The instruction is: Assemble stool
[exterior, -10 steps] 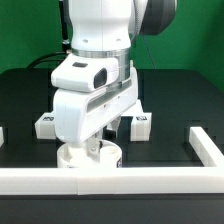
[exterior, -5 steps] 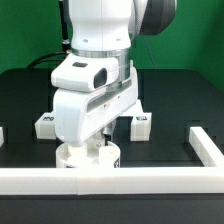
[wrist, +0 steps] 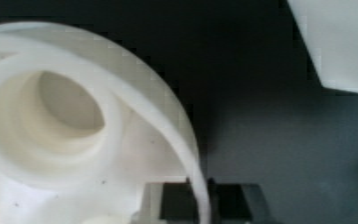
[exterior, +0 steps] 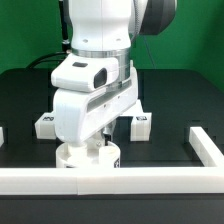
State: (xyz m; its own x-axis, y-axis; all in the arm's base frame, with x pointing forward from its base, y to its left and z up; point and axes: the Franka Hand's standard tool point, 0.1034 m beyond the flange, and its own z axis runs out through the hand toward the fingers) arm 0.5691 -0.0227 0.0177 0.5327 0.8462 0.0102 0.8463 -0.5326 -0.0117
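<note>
Dark grey pads (wrist: 247, 200) of the jaws sit tight on either side of a thin white wall, clamped on the rim of the white plastic round seat disc (wrist: 69, 110). That disc lies flat on the black bench (exterior: 180, 110) with its axis upright and its hollow side up, and one round socket (wrist: 55, 98) faces the wrist camera. The jaws come down from above at its edge, and most of the disc spreads away to one side of them. In the exterior view the bulky white arm (exterior: 95, 90) covers a small part of the seat disc (exterior: 72, 156). Behind stand two short blocky white legs (exterior: 45, 122) (exterior: 140, 122), one on each side. A long white rail (exterior: 110, 181) runs just in front.
</note>
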